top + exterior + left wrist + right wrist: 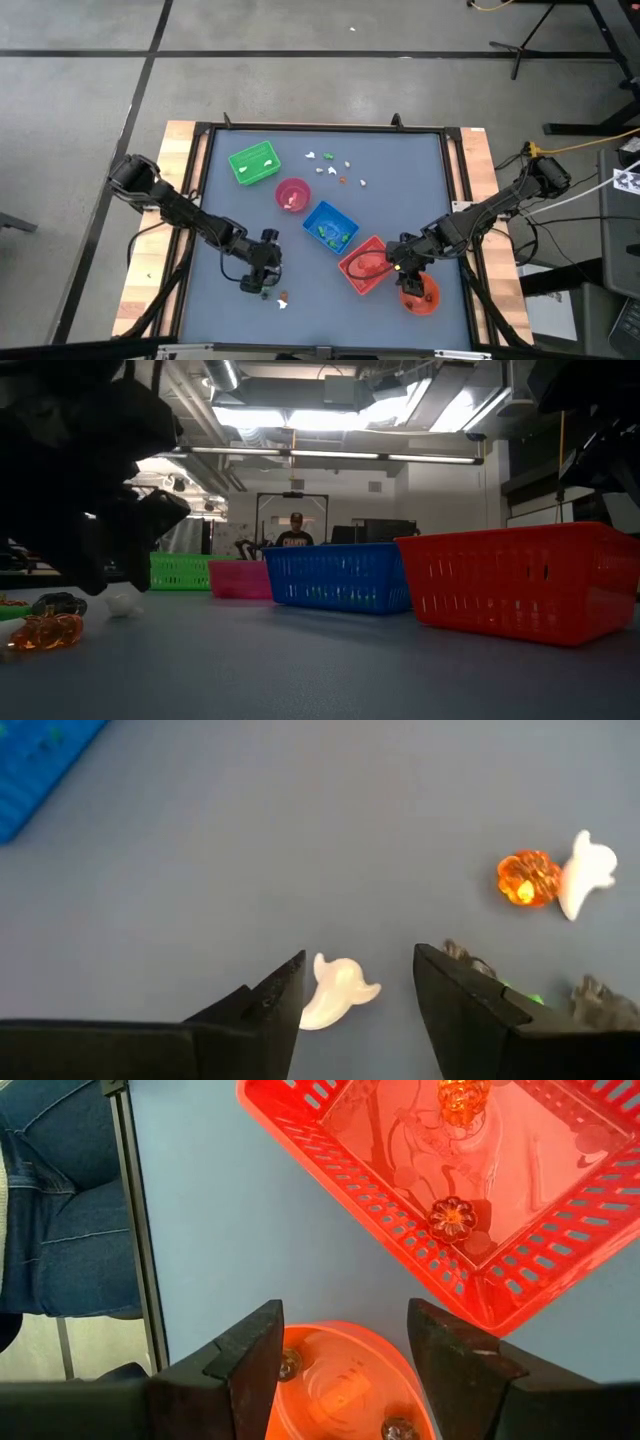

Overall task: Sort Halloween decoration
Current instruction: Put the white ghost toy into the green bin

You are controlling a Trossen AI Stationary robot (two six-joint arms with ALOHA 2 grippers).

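My left gripper (360, 982) stands open near the table's near-left, its fingers on either side of a small white ghost trinket (338, 992) that lies flat on the mat. Beside it lie an orange pumpkin trinket (528, 878), a second white ghost (587, 870) and dark trinkets (600, 998). In the high view this gripper (262, 282) is just beyond those trinkets (283, 300). My right gripper (345, 1342) hangs open over the orange bowl (340, 1385), which holds brown trinkets (290, 1364). More trinkets (330, 165) lie loose at the far middle. My left gripper is open around the white ghost, which lies on the mat. One fingertip (290, 988) covers the ghost's edge, and I cannot tell whether it touches it.
Red tray (363, 264) with orange pumpkins (452, 1218), blue tray (330, 227), pink bowl (292, 194) and green tray (254, 163) run diagonally across the mat. A person's jeans-clad legs (60, 1190) show past the table's edge. Another person (295, 535) stands far behind.
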